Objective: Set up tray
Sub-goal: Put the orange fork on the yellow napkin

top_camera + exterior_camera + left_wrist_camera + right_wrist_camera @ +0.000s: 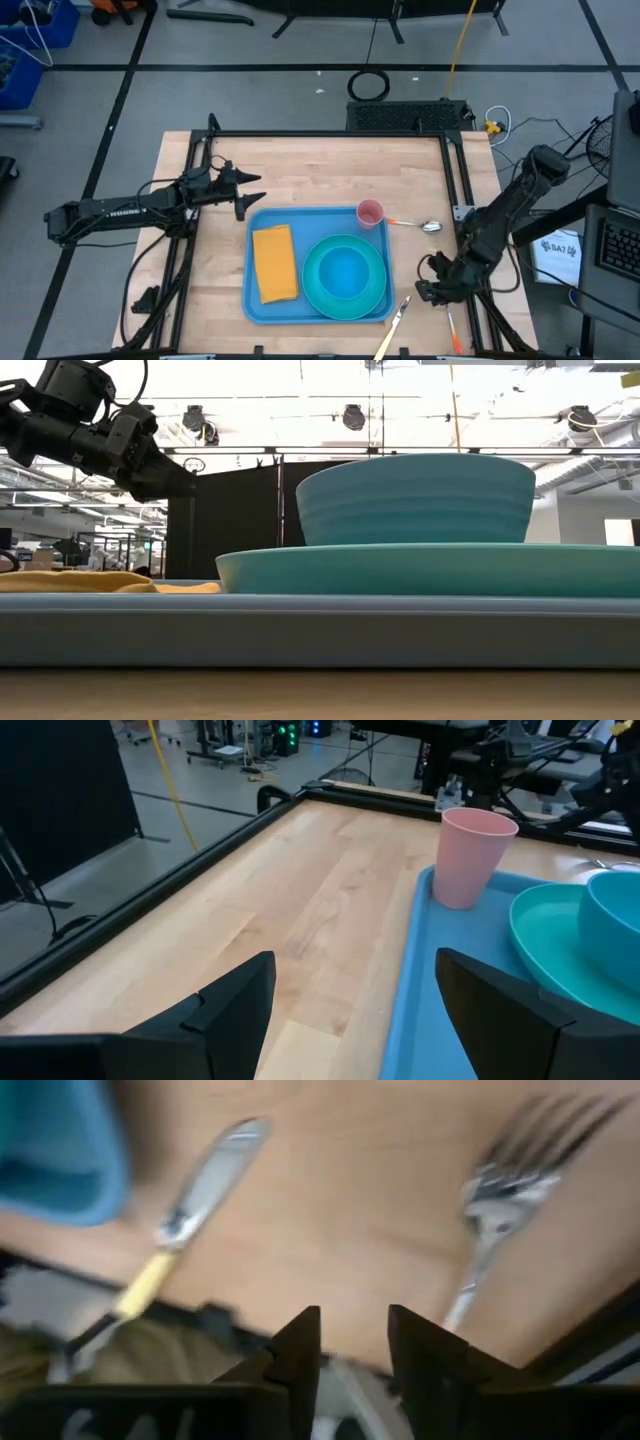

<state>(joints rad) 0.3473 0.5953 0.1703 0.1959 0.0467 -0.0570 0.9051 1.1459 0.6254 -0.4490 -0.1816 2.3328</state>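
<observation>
- Tray: you see it mid-table, holding napkin, plate, bowl, cup.
- Left gripper: jaws spread, beside the tray's corner.
- Right gripper: jaws narrowly parted, empty, near the fork.

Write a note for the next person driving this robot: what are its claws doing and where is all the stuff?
Left gripper: open, empty, by the tray's far left corner.
Right gripper: narrowly open, empty, over the fork and knife lying on the table off the tray's near right corner.
On tray: napkin, plate with bowl, pink cup.
Spoon lies on the table beside the cup.
Left: probably cutlery.
</observation>
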